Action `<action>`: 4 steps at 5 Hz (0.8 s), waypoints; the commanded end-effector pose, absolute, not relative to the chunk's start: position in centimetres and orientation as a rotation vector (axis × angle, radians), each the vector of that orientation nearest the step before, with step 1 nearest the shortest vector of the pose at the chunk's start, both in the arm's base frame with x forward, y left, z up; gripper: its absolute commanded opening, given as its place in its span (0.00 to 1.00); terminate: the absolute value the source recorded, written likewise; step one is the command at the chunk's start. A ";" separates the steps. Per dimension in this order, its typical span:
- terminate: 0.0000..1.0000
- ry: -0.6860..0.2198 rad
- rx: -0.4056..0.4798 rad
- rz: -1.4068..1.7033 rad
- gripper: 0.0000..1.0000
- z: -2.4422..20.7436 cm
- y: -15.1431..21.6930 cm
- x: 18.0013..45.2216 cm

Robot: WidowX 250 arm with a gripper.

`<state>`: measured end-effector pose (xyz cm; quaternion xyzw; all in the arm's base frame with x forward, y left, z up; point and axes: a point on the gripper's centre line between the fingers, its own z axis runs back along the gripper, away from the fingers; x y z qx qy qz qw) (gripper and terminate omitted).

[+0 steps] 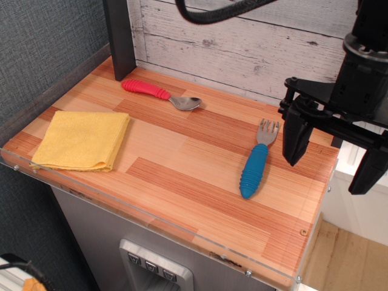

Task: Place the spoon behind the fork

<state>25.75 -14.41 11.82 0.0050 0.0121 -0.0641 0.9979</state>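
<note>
Table (182, 151): wooden, front-right corner cut off.
Gripper (330, 163): jaws wide, empty, upper body cropped at right edge.
Cloth (82, 140): yellow, folded, left.
Fork (257, 160): right, beside gripper.
Spoon (159, 94): rear, well apart from fork.

A mock kitchen test bench: wooden countertop (182, 151), whitewashed plank backdrop (242, 42), folded yellow cloth (82, 140).

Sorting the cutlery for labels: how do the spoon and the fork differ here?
The spoon has a red handle and a rounded shiny bowl; the fork has a blue handle and short tines. The spoon lies near the back wall, running left to right; the fork lies toward the right edge, running front to back, tines pointing to the wall. Both have chunky ribbed handles, metal heads, and lie flat on the wooden table.
</note>
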 end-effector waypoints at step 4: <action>0.00 -0.018 0.057 -0.454 1.00 12.2 -6.0 27.2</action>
